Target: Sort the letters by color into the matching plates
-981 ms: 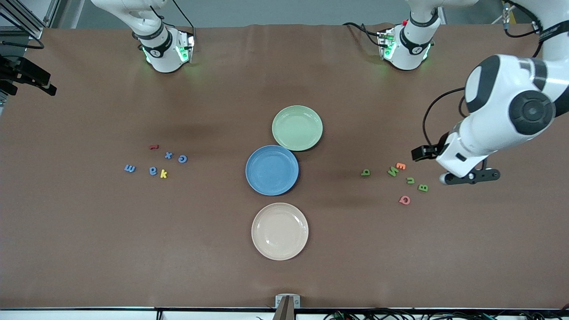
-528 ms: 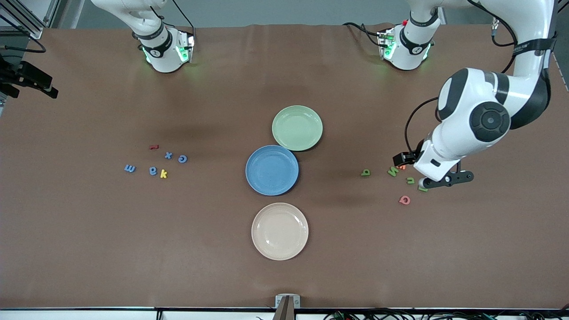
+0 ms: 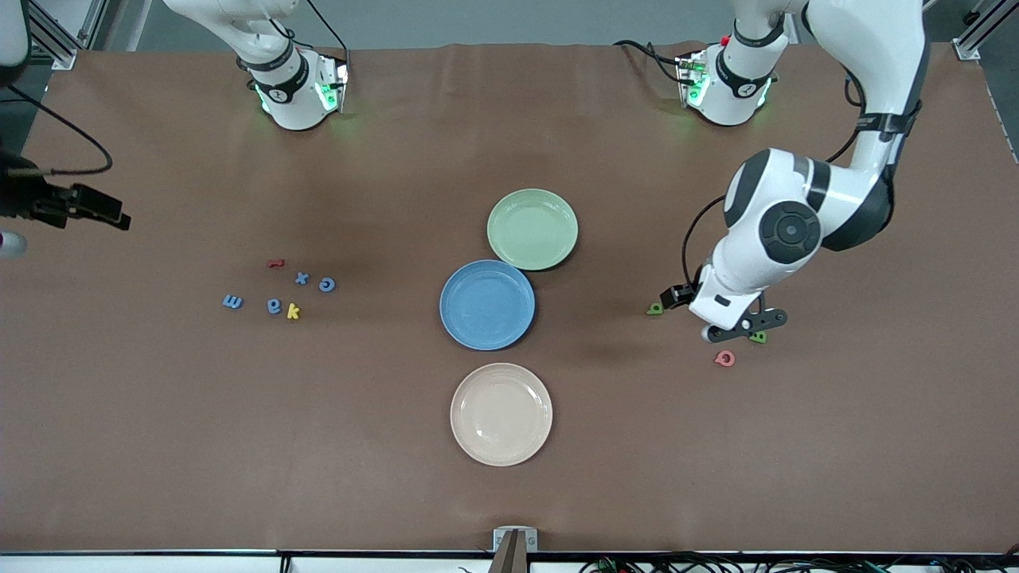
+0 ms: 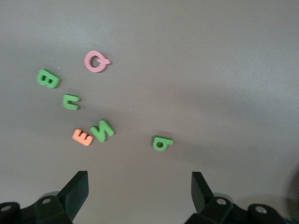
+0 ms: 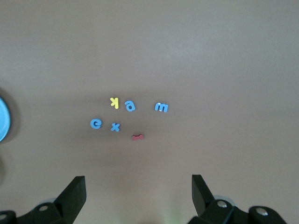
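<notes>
The green letters (image 4: 102, 130) lie in a loose group at the right of the front view, at the left arm's end of the table. The left wrist view shows four of them, B, u, N and a p that lies a little apart, mixed with an orange E (image 4: 82, 136) and a pink Q (image 4: 96, 61). The blue letters (image 3: 274, 305) lie at the left of the front view, at the right arm's end, with a yellow k (image 3: 293, 311) and a red letter (image 3: 275, 263) among them.

The green plate (image 3: 532, 228) and the blue plate (image 3: 486, 304) stand in the middle of the frame, touching or nearly so, and both are empty. A cream plate (image 3: 501, 414) stands nearer to the camera. So no letter is sorted yet, I judge.

The left gripper (image 3: 736, 328) hangs low over the green group with its fingers spread wide and nothing between them; probably it is choosing one green letter. The neighbours E and N lie very close together, so a pick there could catch the wrong colour.

The right gripper (image 5: 138, 191) is over the table near the blue group, at the left edge of the front view, fingers also apart and empty. This arm is moving in and down.
</notes>
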Tool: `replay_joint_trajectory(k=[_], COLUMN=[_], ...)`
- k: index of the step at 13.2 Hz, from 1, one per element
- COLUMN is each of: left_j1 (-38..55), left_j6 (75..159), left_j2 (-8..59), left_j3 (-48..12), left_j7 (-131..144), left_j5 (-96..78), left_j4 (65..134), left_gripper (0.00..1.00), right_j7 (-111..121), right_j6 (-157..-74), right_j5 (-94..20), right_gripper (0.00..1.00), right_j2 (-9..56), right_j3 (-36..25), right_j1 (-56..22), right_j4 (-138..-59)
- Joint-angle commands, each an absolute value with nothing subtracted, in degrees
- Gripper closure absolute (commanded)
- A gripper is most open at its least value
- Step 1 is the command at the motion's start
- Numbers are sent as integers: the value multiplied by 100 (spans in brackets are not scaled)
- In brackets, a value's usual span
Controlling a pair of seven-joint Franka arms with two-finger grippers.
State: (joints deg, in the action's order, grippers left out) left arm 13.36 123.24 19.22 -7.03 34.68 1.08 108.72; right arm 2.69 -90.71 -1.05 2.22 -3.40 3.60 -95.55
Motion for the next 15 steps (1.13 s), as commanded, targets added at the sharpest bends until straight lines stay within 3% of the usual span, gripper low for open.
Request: replay_joint_trajectory(k=[1, 4, 7, 13, 15], left_j1=[1371, 1538, 1590, 1696, 1670], left_j6=[12944, 13788, 14062, 14466, 14493], left_j2=[1942, 2188, 2416, 2900, 2979], left_j3=[-694, -686, -686, -677, -677], left_j7=[3507, 3489, 3437, 3445, 3445], left_j5=[70, 123, 228, 299, 299], left_j4=[11293, 11592, 11654, 11646, 11654], left_gripper=[8, 14, 21, 28, 30], right_j7=[325, 386, 422, 422, 413], right_j6=[-9158, -9210, -10061, -13090, -13630], right_j5=[-149, -167, -150, -158, -158], right_gripper=[0, 0, 0, 3, 16], right_j2=[422, 545, 554, 562, 755], right_j3=[-272, -272, -264, -272, -272], right_j1=[693, 844, 888, 888, 888], right_j4=[-9509, -9728, -10474, -12635, -12902])
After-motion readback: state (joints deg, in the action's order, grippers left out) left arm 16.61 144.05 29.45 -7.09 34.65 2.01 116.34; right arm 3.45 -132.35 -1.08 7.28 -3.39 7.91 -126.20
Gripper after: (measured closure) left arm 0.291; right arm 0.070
